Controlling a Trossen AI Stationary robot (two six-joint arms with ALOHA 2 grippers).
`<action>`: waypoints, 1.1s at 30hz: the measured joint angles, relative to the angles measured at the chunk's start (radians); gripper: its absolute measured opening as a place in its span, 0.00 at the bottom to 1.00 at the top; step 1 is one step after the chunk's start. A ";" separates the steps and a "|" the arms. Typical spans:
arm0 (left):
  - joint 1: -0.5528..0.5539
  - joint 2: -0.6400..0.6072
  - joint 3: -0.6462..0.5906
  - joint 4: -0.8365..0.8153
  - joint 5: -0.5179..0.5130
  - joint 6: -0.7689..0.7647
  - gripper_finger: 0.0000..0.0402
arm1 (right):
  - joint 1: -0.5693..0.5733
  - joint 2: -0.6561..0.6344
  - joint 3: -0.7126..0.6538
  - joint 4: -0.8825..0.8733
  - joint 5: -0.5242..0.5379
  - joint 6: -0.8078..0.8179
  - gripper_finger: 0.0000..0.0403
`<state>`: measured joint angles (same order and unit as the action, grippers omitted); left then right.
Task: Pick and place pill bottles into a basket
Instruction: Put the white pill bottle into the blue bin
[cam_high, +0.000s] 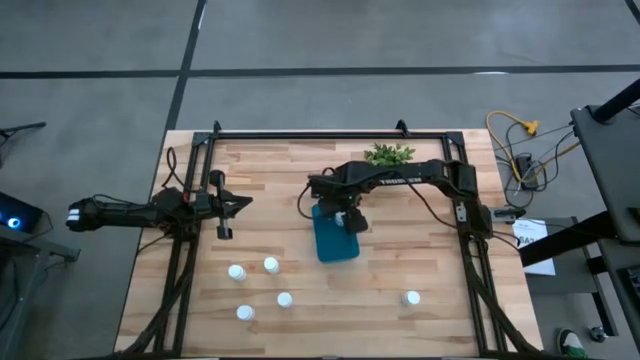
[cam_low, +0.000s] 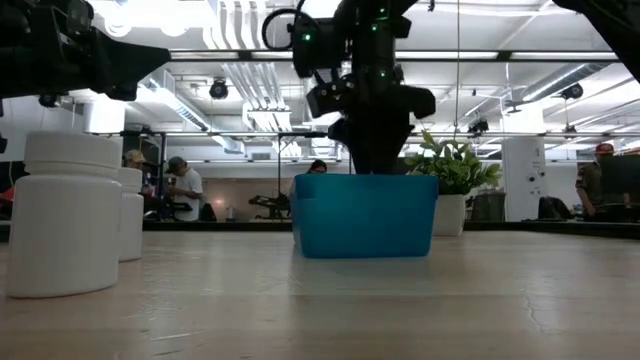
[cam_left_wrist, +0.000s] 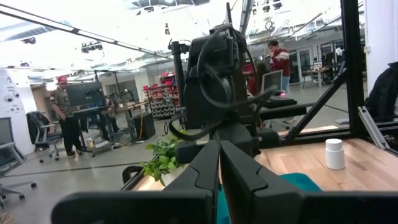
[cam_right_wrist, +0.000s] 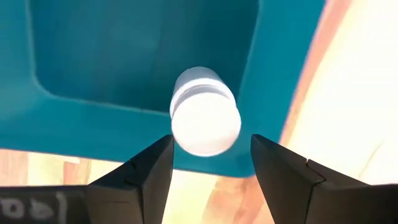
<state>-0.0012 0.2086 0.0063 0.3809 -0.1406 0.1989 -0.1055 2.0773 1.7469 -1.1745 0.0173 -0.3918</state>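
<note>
Clearly the right gripper (cam_right_wrist: 210, 163) is spread above the basket (cam_high: 334, 240), a pill bottle (cam_right_wrist: 205, 112) just released between its fingers; it should lift straight up to avoid clipping the rim. 5 more bottles (cam_high: 271, 265) stand toward the table's (cam_high: 450, 320) near edge. At the left edge, the left gripper (cam_high: 225, 212) waits, fingers together. Farther back, a small plant (cam_high: 388, 154) sits near the far edge; beyond lies a workshop with people (cam_left_wrist: 67, 115).

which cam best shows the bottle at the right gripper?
Right wrist view: the bottle sits between the open right gripper fingers, over the basket. High view shows it only small; low and left wrist views don't show it.
</note>
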 joint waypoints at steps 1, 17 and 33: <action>0.000 0.000 0.000 0.000 0.000 0.000 0.00 | 0.000 -0.011 0.000 0.000 0.008 0.004 0.50; 0.000 0.000 0.000 0.000 0.000 0.000 0.00 | 0.054 -0.220 0.001 -0.007 0.013 0.101 0.50; 0.000 0.000 0.000 -0.001 0.000 0.000 0.00 | 0.248 -0.251 0.000 -0.116 0.009 0.234 0.50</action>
<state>-0.0010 0.2089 0.0063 0.3798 -0.1406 0.1989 0.1429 1.8259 1.7473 -1.2907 0.0265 -0.1577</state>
